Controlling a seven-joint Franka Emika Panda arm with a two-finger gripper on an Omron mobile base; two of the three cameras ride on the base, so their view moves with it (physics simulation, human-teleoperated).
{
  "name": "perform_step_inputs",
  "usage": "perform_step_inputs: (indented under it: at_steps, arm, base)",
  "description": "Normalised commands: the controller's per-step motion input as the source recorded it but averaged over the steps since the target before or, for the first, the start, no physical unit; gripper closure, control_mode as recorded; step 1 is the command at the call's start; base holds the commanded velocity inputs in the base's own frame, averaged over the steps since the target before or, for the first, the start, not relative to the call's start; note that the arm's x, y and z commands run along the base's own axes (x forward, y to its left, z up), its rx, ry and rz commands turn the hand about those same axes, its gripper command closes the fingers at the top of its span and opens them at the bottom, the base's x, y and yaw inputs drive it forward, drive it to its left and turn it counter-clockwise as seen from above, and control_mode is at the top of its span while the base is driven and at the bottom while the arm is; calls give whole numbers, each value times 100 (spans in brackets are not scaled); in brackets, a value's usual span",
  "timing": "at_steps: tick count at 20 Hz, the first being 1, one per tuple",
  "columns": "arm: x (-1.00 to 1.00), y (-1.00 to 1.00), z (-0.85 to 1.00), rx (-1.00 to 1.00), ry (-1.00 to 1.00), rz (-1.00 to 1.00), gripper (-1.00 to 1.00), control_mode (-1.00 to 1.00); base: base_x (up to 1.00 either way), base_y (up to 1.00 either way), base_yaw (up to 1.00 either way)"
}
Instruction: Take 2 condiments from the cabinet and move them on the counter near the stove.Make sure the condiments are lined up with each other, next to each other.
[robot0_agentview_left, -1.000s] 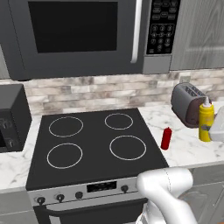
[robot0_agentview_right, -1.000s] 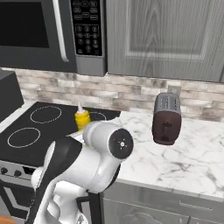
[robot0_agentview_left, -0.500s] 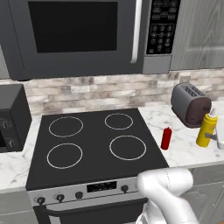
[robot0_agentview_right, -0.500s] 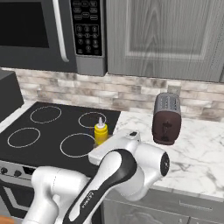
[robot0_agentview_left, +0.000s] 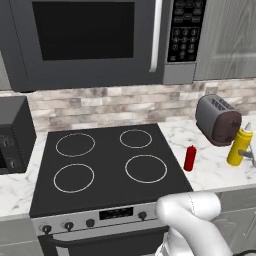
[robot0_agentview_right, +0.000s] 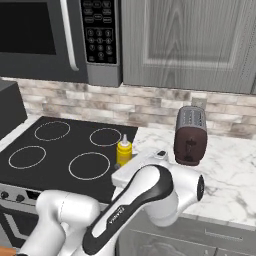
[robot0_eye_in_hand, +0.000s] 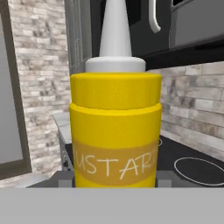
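My gripper (robot0_eye_in_hand: 114, 180) is shut on the yellow condiment bottle (robot0_eye_in_hand: 114, 131), which stands upright with its white nozzle up and "MUSTARD" on its label. In the left base view this bottle (robot0_agentview_left: 239, 146) is low at the white marble counter (robot0_agentview_left: 212, 176), right of the toaster's front, with a grey finger (robot0_agentview_left: 246, 154) at its side. I cannot tell whether its base touches the counter. The red condiment bottle (robot0_agentview_left: 189, 158) stands upright on the counter just right of the stove (robot0_agentview_left: 100, 167). In the right base view the yellow bottle (robot0_agentview_right: 124, 150) shows behind my arm. The cabinet (robot0_agentview_right: 190, 42) door is closed.
A dark toaster (robot0_agentview_left: 217, 119) stands at the back of the counter near the brick wall. A black microwave (robot0_agentview_left: 95, 40) hangs over the stove. A black appliance (robot0_agentview_left: 12, 132) sits on the counter left of the stove. My arm (robot0_agentview_right: 150, 195) covers the counter's front edge.
The yellow bottle has come down lower toward the counter in my grip, and the arm has swung across the right base view. The red bottle has not moved.
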Motion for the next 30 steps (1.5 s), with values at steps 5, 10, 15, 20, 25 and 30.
perform_step_inputs:
  at_steps: [5, 10, 15, 20, 25, 30]
  arm:
    - [18, 0, -28, 0, -1, 0, 100, -100]
    - [22, 0, -35, 0, -1, 0, 100, -100]
    - [28, 0, -32, 0, 0, 0, 100, -100]
    - [26, 0, -28, 0, 0, 0, 100, -100]
    - [27, 0, -32, 0, 0, 0, 100, -100]
    - [23, 0, -33, 0, 0, 0, 100, -100]
  base:
    - [0, 0, 0]
    - [0, 0, 0]
    - [0, 0, 0]
    - [0, 0, 0]
    - [0, 0, 0]
    - [0, 0, 0]
